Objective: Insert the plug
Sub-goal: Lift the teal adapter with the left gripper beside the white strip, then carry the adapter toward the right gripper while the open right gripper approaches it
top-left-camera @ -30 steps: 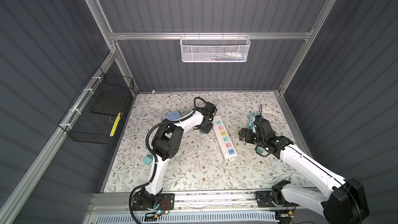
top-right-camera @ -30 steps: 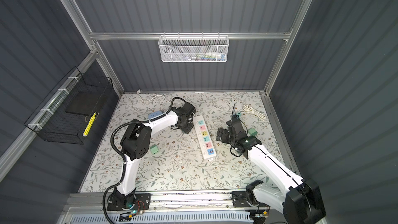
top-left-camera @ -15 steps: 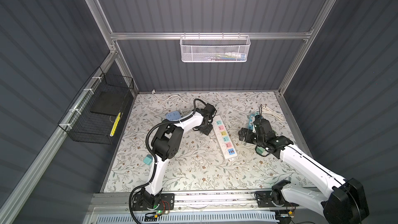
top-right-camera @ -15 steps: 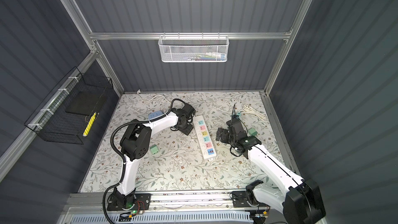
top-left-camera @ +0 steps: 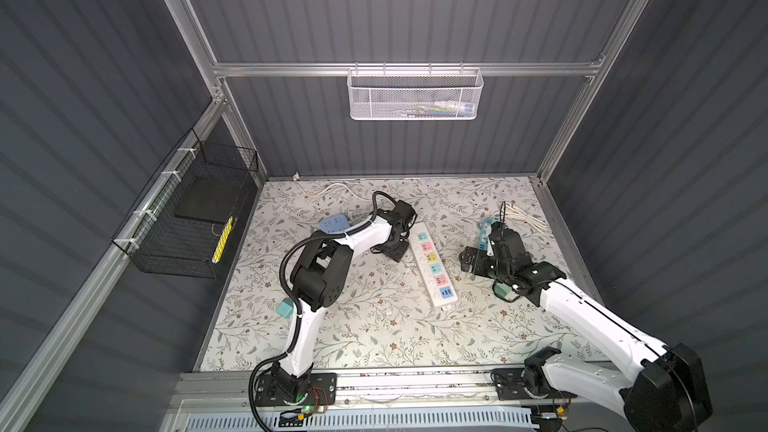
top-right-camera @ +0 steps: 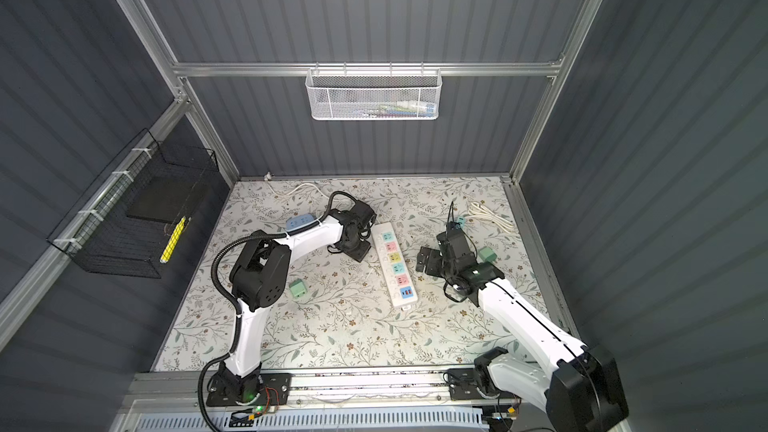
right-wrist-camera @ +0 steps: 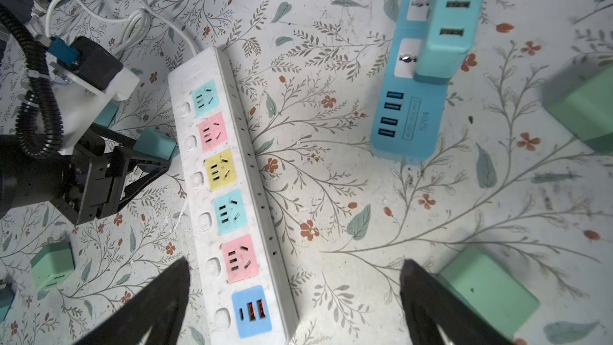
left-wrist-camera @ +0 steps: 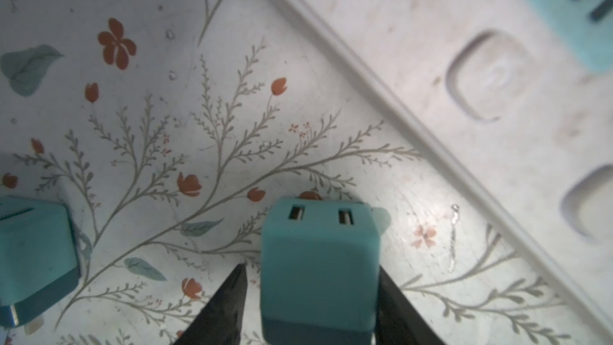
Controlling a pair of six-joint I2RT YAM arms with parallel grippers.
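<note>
step: I'm closing the left gripper point(left-wrist-camera: 310, 297) on the teal plug point(left-wrist-camera: 319, 270), w/ the white power strip point(right-wrist-camera: 229, 190) just beside it.
left grip: fingers point(left-wrist-camera: 229, 303) are flanking the plug body. One looks to be touching its side, the other is showing a thin gap, so I can't tell yet whether it's properly clamped. Judging it as mid-close.
plug location: it's sitting on the floral mat point(left-wrist-camera: 149, 127) right next to the strip's long edge, USB-port face in view of the wrist cam. Prongs aren't visible, prob facing back toward the gripper or down.
right gripper: jaws are standing wide, holding nothing, and it's hovering point(right-wrist-camera: 295, 297) over the strip's blue USB end.
strip: it's lying flat and loose on the mat, colored sockets point(right-wrist-camera: 220, 169) facing up. In a top view the strip point(top-left-camera: 432, 268) is sitting between both arms.
how to do it well: I'm aiming to finish the squeeze square on the flat sides, not the corners, so the plug isn't twisting on lift. Then I'd check prong direction before tilting over a socket.
risk: the strip is prob going to slide under push; I'm thinking the right arm should be pinning it.
clutter: other chargers point(right-wrist-camera: 53, 268) and a blue strip point(right-wrist-camera: 411, 94) are lying nearby, well clear of the path.
</note>
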